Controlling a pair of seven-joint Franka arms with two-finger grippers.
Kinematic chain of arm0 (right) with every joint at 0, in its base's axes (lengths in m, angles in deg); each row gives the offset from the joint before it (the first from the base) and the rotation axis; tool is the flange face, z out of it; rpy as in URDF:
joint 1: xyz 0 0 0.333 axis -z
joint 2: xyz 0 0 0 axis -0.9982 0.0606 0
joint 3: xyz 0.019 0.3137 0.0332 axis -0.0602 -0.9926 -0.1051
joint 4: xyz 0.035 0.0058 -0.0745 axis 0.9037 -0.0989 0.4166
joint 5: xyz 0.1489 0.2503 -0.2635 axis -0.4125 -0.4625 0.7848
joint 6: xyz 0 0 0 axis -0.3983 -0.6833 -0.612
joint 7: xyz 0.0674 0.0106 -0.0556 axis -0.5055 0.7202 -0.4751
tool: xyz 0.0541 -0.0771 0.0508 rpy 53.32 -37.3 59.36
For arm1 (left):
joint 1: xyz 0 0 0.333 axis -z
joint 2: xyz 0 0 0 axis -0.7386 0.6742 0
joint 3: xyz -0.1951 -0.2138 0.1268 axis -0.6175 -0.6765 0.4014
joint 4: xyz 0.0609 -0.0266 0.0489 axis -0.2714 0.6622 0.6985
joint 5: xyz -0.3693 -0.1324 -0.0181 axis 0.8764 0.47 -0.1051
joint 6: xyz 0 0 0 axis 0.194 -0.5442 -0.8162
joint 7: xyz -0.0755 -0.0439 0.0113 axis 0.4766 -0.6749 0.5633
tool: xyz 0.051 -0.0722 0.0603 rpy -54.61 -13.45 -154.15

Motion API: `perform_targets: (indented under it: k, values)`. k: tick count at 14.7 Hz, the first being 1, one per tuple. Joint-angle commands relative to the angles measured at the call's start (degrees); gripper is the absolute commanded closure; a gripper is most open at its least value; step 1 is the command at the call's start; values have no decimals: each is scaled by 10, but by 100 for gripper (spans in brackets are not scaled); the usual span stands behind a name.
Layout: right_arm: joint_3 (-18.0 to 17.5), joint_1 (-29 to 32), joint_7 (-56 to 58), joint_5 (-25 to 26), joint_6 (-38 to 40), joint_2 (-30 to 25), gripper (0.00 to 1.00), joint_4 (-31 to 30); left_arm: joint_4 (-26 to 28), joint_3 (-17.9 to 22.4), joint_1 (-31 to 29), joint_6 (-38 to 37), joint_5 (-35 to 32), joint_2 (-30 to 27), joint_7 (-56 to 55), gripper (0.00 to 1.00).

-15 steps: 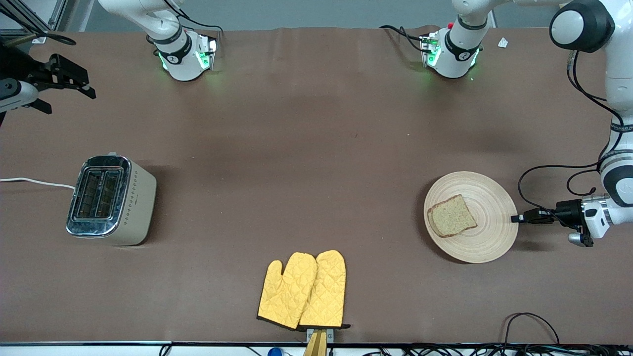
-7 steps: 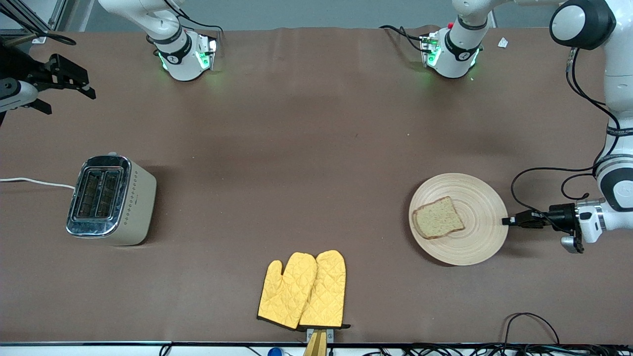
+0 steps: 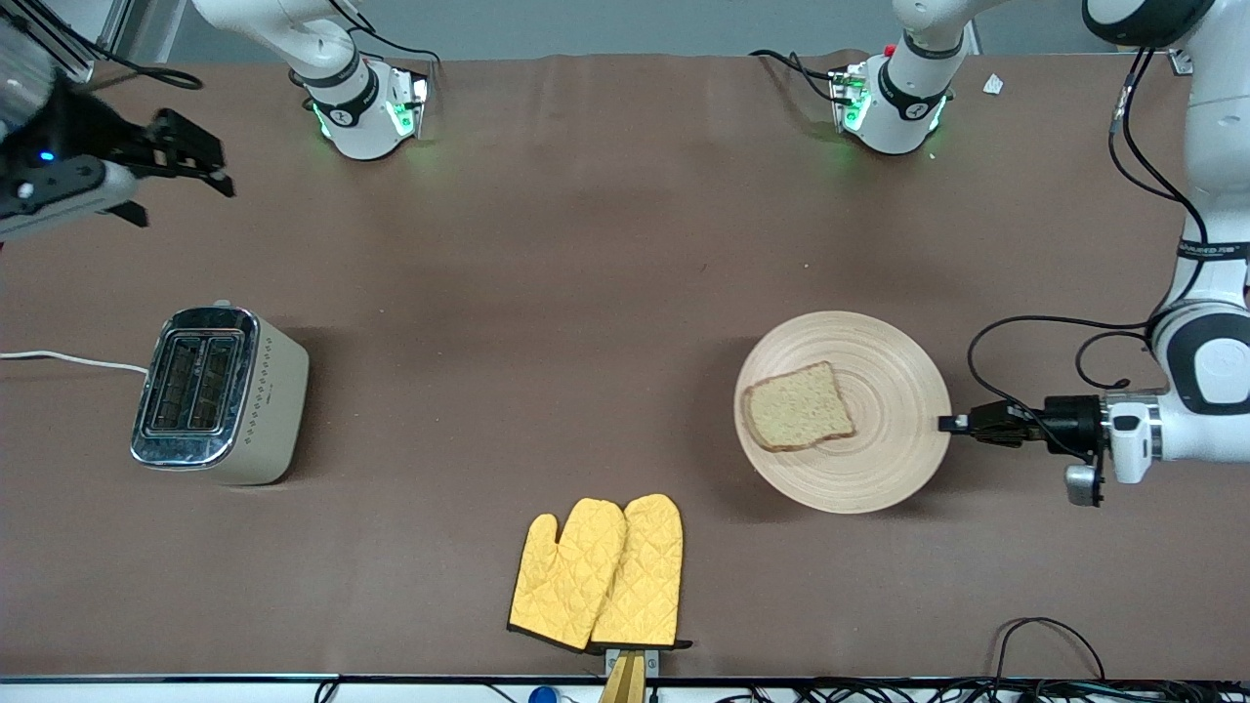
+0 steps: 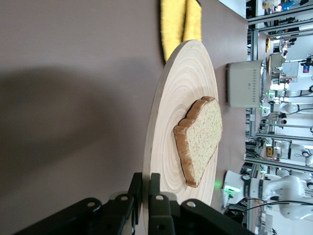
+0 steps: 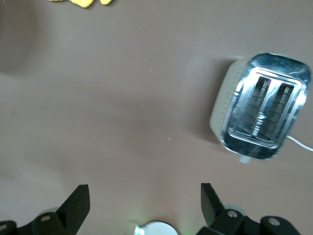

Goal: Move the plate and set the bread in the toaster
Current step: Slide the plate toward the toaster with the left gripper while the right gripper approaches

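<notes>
The left gripper (image 3: 949,423) is clamped on the rim of the plate (image 3: 879,459), its jaws pinched tight on the wooden edge at the side toward the left arm's end of the table (image 3: 605,293); the left wrist view shows both fingers (image 4: 155,205) closed over the rim. The plate is held up above the brown table surface, roughly midway between the table's centre and the left arm's end, and the bread (image 3: 798,407) lies flat on it, slightly off the plate's middle toward the right arm's end. The toaster (image 3: 220,393) stands near the right arm's end of the table, both slots empty, its white cord (image 3: 68,359) running off that edge. A small mark is printed on its side, too small to read. The right gripper (image 3: 186,161) hangs with its jaws spread wide over the table corner by the right arm's base, holding nothing. A pair of yellow oven mitts (image 3: 598,574) lies at the table edge nearest the front camera, about midway along it. Lettering on the left arm's forearm cannot be read.
</notes>
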Motion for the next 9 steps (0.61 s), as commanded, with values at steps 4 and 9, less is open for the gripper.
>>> perform_targets:
  k: [4,9]
  values:
    - [2,-121,-172,-1,-191,7,0,-119,130,-134,40,203,31,-13,-25,100]
    - [3,-168,-263,-1,-309,96,0,-122,159,-135,142,305,110,16,-17,100]
